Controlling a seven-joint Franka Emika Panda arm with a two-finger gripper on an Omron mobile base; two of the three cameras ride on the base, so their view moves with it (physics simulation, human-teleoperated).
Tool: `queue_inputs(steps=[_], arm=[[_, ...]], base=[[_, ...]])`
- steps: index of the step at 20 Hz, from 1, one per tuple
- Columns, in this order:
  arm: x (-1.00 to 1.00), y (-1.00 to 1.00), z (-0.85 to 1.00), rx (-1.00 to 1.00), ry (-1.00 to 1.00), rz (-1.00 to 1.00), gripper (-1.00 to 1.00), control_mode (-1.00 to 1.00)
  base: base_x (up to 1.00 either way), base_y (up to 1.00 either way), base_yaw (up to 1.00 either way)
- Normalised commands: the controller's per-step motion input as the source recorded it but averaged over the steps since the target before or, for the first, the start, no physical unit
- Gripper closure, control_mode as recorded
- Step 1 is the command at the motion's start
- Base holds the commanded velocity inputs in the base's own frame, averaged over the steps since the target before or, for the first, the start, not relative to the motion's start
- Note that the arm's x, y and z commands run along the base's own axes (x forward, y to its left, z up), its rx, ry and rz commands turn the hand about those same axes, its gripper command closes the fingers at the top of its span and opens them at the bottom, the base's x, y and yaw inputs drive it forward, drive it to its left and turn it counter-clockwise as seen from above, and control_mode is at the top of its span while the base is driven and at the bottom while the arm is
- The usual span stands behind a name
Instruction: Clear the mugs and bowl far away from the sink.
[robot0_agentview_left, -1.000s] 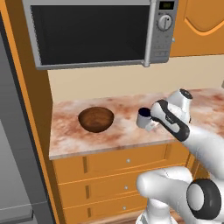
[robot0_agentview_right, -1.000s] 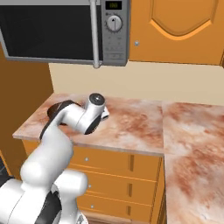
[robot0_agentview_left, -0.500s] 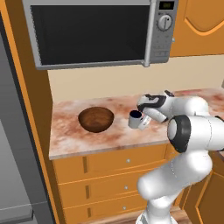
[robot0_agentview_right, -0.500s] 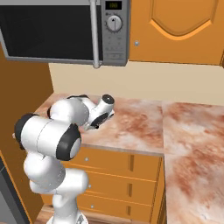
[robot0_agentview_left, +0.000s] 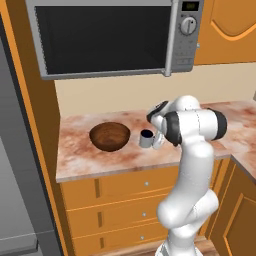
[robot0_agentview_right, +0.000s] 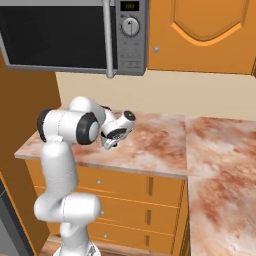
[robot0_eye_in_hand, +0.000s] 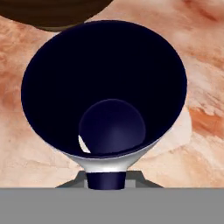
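Note:
A pale mug (robot0_agentview_left: 145, 138) with a dark navy inside stands or hovers just right of the brown wooden bowl (robot0_agentview_left: 110, 136) on the marbled counter (robot0_agentview_left: 95, 157). My gripper (robot0_agentview_left: 157, 141) is at the mug's right side, shut on it. In the hand view the mug (robot0_eye_in_hand: 105, 87) opens straight toward the camera, its navy handle sits between my fingertips at the gripper (robot0_eye_in_hand: 106, 180), and the bowl's rim (robot0_eye_in_hand: 52, 15) lies just beyond. From these views I cannot tell whether the mug touches the counter. The sink is out of view.
A microwave (robot0_agentview_left: 115, 37) hangs above the counter, with orange wall cabinets (robot0_agentview_right: 205, 35) to its right. Drawers (robot0_agentview_left: 130, 187) lie under the counter's front edge. A tall grey panel (robot0_agentview_left: 17, 165) stands at the left. The counter (robot0_agentview_right: 215, 150) runs on to the right.
The arm has folded in and carried the mug leftward along the counter, from well right of the bowl to close beside it. The bowl has not moved.

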Motion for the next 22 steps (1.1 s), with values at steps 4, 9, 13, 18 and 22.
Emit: queue_inputs(steps=[4, 9, 13, 18, 22], arm=[[0.48, 0.02, -0.50, -0.10, 0.00, 0.08, 1.00, -1.00], [0.24, 0.01, -0.26, -0.09, -0.02, 0.07, -1.00, -1.00], [-0.06, 0.00, 0.04, -0.03, -0.07, 0.01, -1.00, -1.00], [-0.49, 0.00, 0.27, -0.01, -0.11, 0.00, -1.00, -1.00], [-0.84, 0.00, 0.54, -0.02, -0.15, 0.00, -1.00, -1.00]], base=[[0.00, 0.00, 0.00], [0.00, 0.00, 0.00], [0.00, 0.00, 0.00], [0.00, 0.00, 0.00], [0.00, 0.00, 0.00]])
